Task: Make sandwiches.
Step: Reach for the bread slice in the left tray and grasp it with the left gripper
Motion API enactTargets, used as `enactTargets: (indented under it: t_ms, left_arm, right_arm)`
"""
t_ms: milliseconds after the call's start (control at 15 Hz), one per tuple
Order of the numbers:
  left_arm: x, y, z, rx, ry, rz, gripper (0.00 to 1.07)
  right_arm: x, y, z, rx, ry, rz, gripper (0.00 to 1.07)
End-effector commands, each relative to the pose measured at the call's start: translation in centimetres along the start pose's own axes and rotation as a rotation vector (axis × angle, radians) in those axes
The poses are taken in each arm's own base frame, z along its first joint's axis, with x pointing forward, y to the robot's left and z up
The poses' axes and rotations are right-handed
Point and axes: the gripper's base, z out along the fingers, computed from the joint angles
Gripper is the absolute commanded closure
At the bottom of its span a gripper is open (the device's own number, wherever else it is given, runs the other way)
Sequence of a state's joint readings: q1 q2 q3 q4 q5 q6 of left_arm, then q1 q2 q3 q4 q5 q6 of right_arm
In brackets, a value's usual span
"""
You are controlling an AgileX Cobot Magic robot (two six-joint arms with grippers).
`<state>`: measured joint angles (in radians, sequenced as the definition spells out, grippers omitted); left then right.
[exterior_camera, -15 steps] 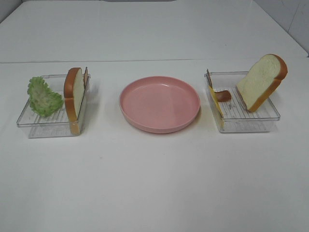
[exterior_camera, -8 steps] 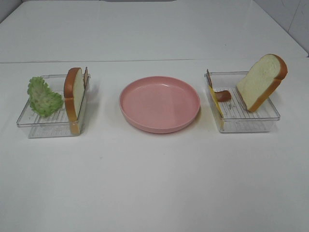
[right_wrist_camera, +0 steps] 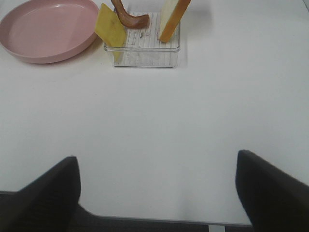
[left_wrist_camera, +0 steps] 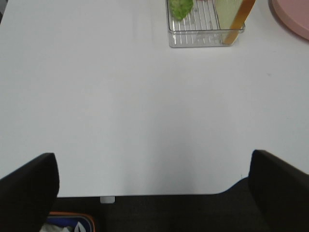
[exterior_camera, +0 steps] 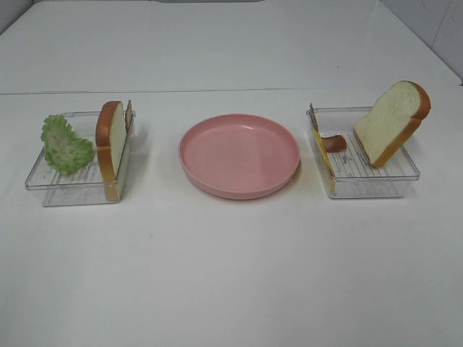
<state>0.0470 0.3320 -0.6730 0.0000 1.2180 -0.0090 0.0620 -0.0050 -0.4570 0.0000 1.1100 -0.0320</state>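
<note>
Nothing has shifted: my left gripper (left_wrist_camera: pixel 154 193) and right gripper (right_wrist_camera: pixel 157 193) stay spread and empty, well short of the plate (exterior_camera: pixel 239 194). The left bread slice (exterior_camera: pixel 111 144) and right bread slice (exterior_camera: pixel 389 121) flank it, so assembly is unstarted.

The left gripper (left_wrist_camera: pixel 152 154) shows as two matte black fingers (left_wrist_camera: pixel 26 193), broad and blunt, with rounded upper corners and smooth, flat faces. The right gripper (right_wrist_camera: pixel 157 154) has the same dark, near-black fingers (right_wrist_camera: pixel 270 188), wedge-shaped with sloping inner edges, their outlines slightly blurred.
</note>
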Motion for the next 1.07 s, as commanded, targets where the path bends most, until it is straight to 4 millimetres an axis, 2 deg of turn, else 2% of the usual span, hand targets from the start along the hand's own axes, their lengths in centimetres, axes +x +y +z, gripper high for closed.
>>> enactTargets:
  t_ms: [67, 133, 200, 267, 333, 400, 467, 533, 600, 667, 733, 800, 867, 933, 1067]
  left_arm:
    - [-4.4, -0.2, 1.3, 0.010, 0.214, -0.036, 0.06]
    - [-7.0, -0.2, 2.3, 0.009, 0.263, -0.034, 0.06]
    - [-8.4, -0.2, 3.0, 0.006, 0.290, -0.023, 0.06]
    - [-12.2, -0.3, 5.8, 0.018, 0.367, 0.001, 0.06]
    - [-14.7, -0.5, 8.1, 0.038, 0.414, -0.003, 0.06]
    - [-15.7, -0.6, 9.0, 0.048, 0.430, -0.004, 0.06]
    - [-18.6, -1.6, 12.7, 0.097, 0.483, 0.015, 0.06]
    - [-19.8, -3.1, 14.9, 0.120, 0.516, 0.051, 0.06]
    - [-20.4, -4.2, 16.2, 0.131, 0.536, 0.062, 0.06]
    - [-21.6, -8.6, 20.6, 0.149, 0.598, 0.091, 0.06]
    - [-21.6, -9.9, 21.8, 0.155, 0.616, 0.103, 0.06]
    - [-21.7, -11.9, 24.0, 0.159, 0.647, 0.111, 0.06]
    - [-21.5, -12.8, 25.0, 0.159, 0.663, 0.117, 0.06]
    - [-20.5, -14.9, 28.5, 0.137, 0.725, 0.121, 0.06]
    - [-19.8, -15.4, 30.7, 0.089, 0.756, 0.108, 0.06]
  right_arm:
    - [0.2, 0.0, -0.3, 0.003, -0.031, 0.012, 0.22]
    - [0.2, 0.0, -0.3, 0.003, -0.031, 0.012, 0.22]
    - [0.2, 0.0, -0.3, 0.003, -0.031, 0.012, 0.22]
    - [0.2, 0.0, -0.3, 0.003, -0.031, 0.012, 0.22]
    - [0.2, 0.0, -0.3, 0.003, -0.031, 0.012, 0.22]
    - [0.2, 0.0, -0.3, 0.003, -0.031, 0.012, 0.22]
    - [0.2, 0.0, -0.3, 0.003, -0.031, 0.012, 0.22]
    - [0.2, 0.0, -0.3, 0.003, -0.031, 0.012, 0.22]
    - [0.2, 0.0, -0.3, 0.003, -0.031, 0.012, 0.22]
    - [0.2, 0.0, -0.3, 0.003, -0.031, 0.012, 0.22]
    - [0.2, 0.0, -0.3, 0.003, -0.031, 0.012, 0.22]
    - [0.2, 0.0, -0.3, 0.003, -0.031, 0.012, 0.22]
    - [0.2, 0.0, -0.3, 0.003, -0.031, 0.012, 0.22]
    - [0.2, 0.0, -0.3, 0.003, -0.031, 0.012, 0.22]
    - [0.2, 0.0, -0.3, 0.003, -0.031, 0.012, 0.22]
